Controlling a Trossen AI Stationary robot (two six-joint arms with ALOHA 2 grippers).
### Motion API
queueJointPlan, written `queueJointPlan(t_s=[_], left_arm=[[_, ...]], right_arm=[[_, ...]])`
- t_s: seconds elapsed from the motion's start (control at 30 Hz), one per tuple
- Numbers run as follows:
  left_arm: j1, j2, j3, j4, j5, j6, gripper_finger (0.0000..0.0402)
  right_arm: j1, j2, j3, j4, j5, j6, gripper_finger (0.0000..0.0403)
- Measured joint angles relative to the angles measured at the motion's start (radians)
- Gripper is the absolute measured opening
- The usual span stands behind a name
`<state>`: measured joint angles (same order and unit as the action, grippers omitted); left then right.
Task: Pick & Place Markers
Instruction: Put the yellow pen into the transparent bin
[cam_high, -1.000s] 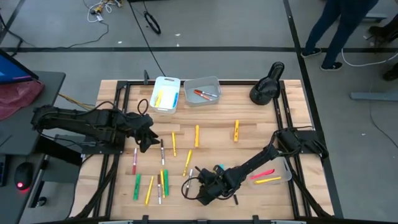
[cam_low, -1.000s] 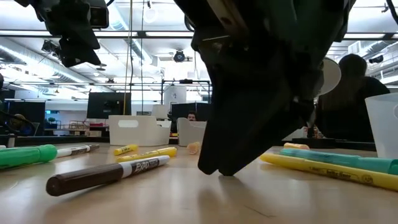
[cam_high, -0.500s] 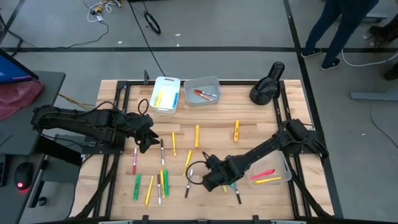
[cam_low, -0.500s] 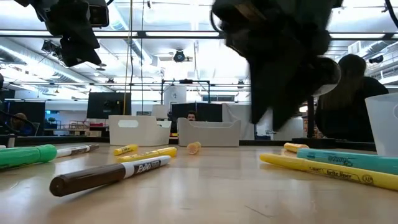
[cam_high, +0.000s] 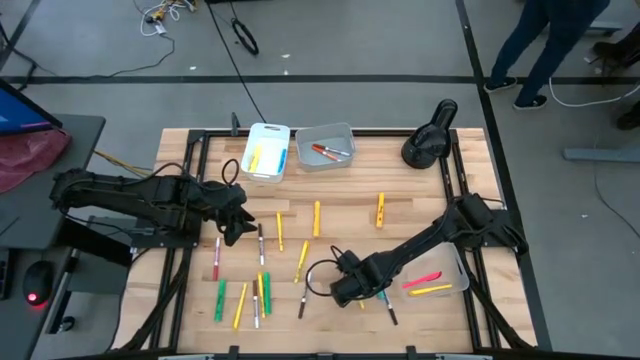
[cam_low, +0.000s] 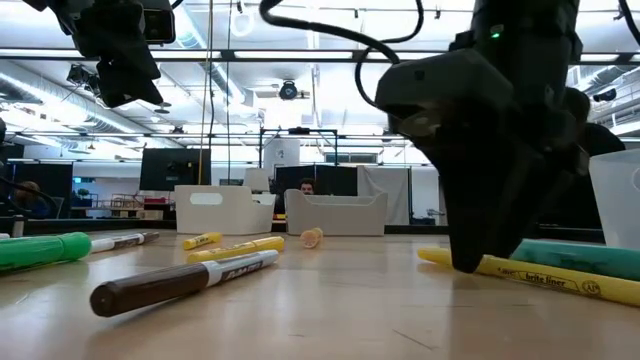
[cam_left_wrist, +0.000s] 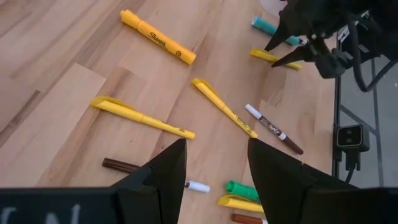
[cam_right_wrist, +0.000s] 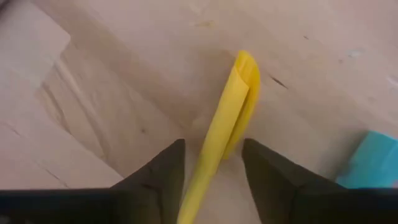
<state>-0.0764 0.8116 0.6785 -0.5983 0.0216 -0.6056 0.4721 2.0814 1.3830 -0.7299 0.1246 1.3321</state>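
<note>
Several markers lie flat on the wooden table (cam_high: 400, 180): yellow, green, pink and white ones with dark caps. My right gripper (cam_high: 345, 290) is down at the table near the front middle, open. Its two fingers stand on either side of one end of a yellow marker (cam_right_wrist: 230, 118), which also shows in the low view (cam_low: 560, 280). A light blue marker (cam_low: 580, 255) lies just behind it. Whether the fingers touch the yellow marker I cannot tell. My left gripper (cam_high: 232, 228) hangs open and empty above the markers at the left (cam_left_wrist: 214, 149).
A white bin (cam_high: 266, 150) with yellow and blue markers and a grey bin (cam_high: 325, 147) with a red marker stand at the far edge. A clear bin (cam_high: 440, 282) at the right holds a pink and a yellow marker. A brown-capped white marker (cam_low: 180, 283) lies near the front.
My right gripper has lifted off the table, gone toward the table's right edge and come down again over the end of the yellow marker. The brown-capped white marker near the front has turned slightly.
</note>
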Motion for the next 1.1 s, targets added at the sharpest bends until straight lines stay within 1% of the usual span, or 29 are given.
queueJointPlan(t_s=[0.1, 0.23, 0.3, 0.4, 0.5, 0.57, 0.63, 0.7, 0.77, 0.8, 0.87, 0.93, 1.0, 1.07, 1.1], left_arm=[[0.000, 0.000, 0.000, 0.000, -0.001, 0.000, 0.0177], [0.000, 0.000, 0.000, 0.002, -0.003, 0.000, 0.0177], [0.000, 0.000, 0.000, 0.002, -0.015, 0.000, 0.0177], [0.000, 0.000, 0.000, 0.003, -0.026, -0.001, 0.0177], [0.000, 0.000, 0.000, 0.005, -0.029, -0.001, 0.0177], [0.000, 0.000, 0.000, 0.005, -0.035, -0.002, 0.0177], [0.000, 0.000, 0.000, 0.005, -0.044, -0.003, 0.0177], [0.000, 0.000, 0.000, 0.012, -0.051, 0.003, 0.0177], [0.000, 0.000, 0.000, 0.015, -0.054, 0.020, 0.0177], [0.000, 0.000, 0.000, 0.019, -0.055, 0.029, 0.0177], [0.000, 0.000, 0.000, 0.026, -0.055, 0.034, 0.0177], [0.000, 0.000, 0.000, 0.037, -0.060, 0.026, 0.0177], [0.000, 0.000, 0.000, 0.049, -0.079, 0.011, 0.0177], [0.000, 0.000, 0.000, 0.075, -0.107, 0.009, 0.0177], [0.001, 0.000, 0.000, 0.088, -0.125, 0.008, 0.0177]], right_arm=[[0.000, -0.002, -0.024, 0.049, 0.003, 0.004, 0.0118], [0.001, -0.006, -0.056, 0.058, 0.009, 0.043, 0.0043], [-0.001, -0.007, -0.057, 0.058, 0.010, 0.060, 0.0018], [-0.010, -0.022, -0.052, 0.054, 0.005, 0.067, 0.0022], [-0.017, -0.067, -0.043, 0.050, 0.014, 0.056, 0.0028], [-0.019, -0.122, -0.036, 0.044, 0.030, 0.023, 0.0025], [-0.019, -0.205, -0.024, 0.042, 0.030, -0.034, 0.0019], [-0.013, -0.283, -0.023, 0.013, 0.004, -0.092, 0.0013], [-0.004, -0.359, -0.026, -0.043, -0.031, -0.159, 0.0009], [-0.002, -0.402, -0.026, -0.075, -0.068, -0.204, 0.0007], [-0.003, -0.487, -0.022, -0.165, -0.175, -0.331, 0.0002], [-0.004, -0.545, -0.022, -0.325, -0.274, -0.478, 0.0000], [-0.004, -0.579, -0.025, -0.509, -0.306, -0.611, 0.0000], [-0.009, -0.601, -0.026, -0.685, -0.304, -0.735, 0.0000], [-0.014, -0.606, -0.037, -0.745, -0.300, -0.794, 0.0000]])
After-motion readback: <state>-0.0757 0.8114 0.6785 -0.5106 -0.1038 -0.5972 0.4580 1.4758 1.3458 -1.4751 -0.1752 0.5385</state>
